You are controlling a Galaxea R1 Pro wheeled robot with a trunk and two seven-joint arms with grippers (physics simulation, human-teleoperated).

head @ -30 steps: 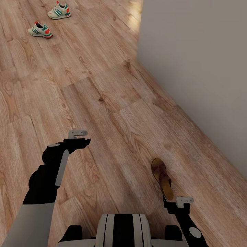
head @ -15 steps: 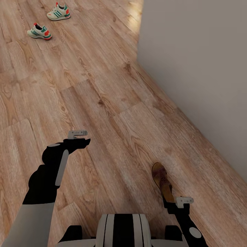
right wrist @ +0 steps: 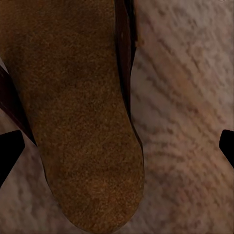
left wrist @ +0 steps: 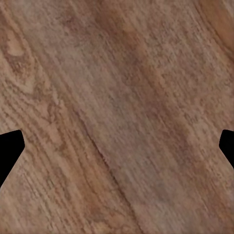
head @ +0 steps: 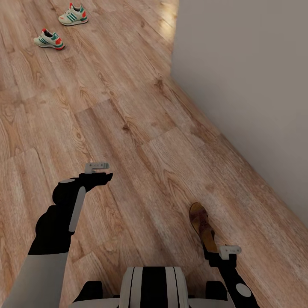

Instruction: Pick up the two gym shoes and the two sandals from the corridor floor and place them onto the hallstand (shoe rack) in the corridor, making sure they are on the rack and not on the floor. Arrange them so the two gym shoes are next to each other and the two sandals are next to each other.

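The light brown wood-plank floor (head: pixel 141 128) lies bare across a wide stretch between the robot and the two white lace-up sneakers with teal stripes (head: pixel 60 26), which are set well apart from everything else at the far left. The right side is bounded by a plain grey wall (head: pixel 248 85), its base running diagonally along the floor. A dark brown leather sandal with a tan footbed (head: pixel 202 226) lies just in front of the right gripper (head: pixel 229 249), near the wall; in the right wrist view its footbed (right wrist: pixel 73 112) is seen between the widely spread fingers. Bare planks (left wrist: pixel 117 117) are seen between the parted fingers of the left gripper (head: pixel 96 165).
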